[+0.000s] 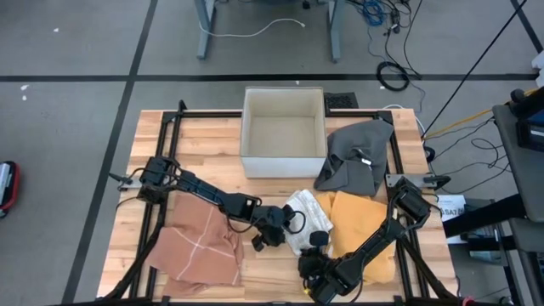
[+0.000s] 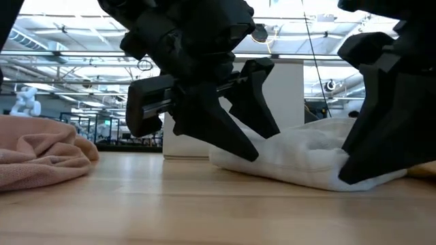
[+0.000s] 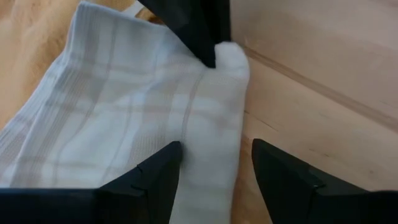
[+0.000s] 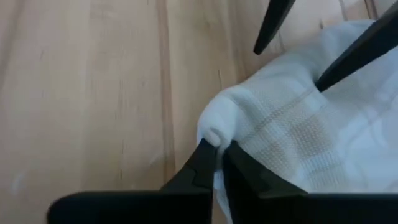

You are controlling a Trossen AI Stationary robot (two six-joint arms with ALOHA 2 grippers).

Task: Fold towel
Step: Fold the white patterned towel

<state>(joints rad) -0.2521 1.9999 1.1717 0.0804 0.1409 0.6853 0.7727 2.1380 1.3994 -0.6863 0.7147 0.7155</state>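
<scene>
The white towel point(image 1: 304, 223) lies partly folded near the middle of the bench's point(image 1: 212, 140) front half, touching the yellow cloth point(image 1: 361, 229) beside it toward the right edge. It is already partly folded: in the low view it sits as a soft, uneven stack with rounded folds, and the high view shows a roughly rectangular outline. The right gripper point(image 4: 216, 163) is at the towel's front corner, jaws together and clamped on a small pinch of white cloth; the right wrist view shows the corner gathered between the two tips. The left gripper point(image 3: 214, 163) is at the towel's left side, jaws apart and straddling a raised ridge of the cloth without pressing it, so nothing is held there. Judged from this, the work is well along: one corner is secured, the second hold is not made, and doubled layers already lie flat. Left to do, in my judgement: seize the second point, spread or lift the cloth, carry it over itself and flatten it. A pink cloth point(image 1: 200, 246) lies near the front left corner, a grey cloth point(image 1: 357, 153) toward the back right, and an open box point(image 1: 284, 132) stands at the back edge; none is touched.
</scene>
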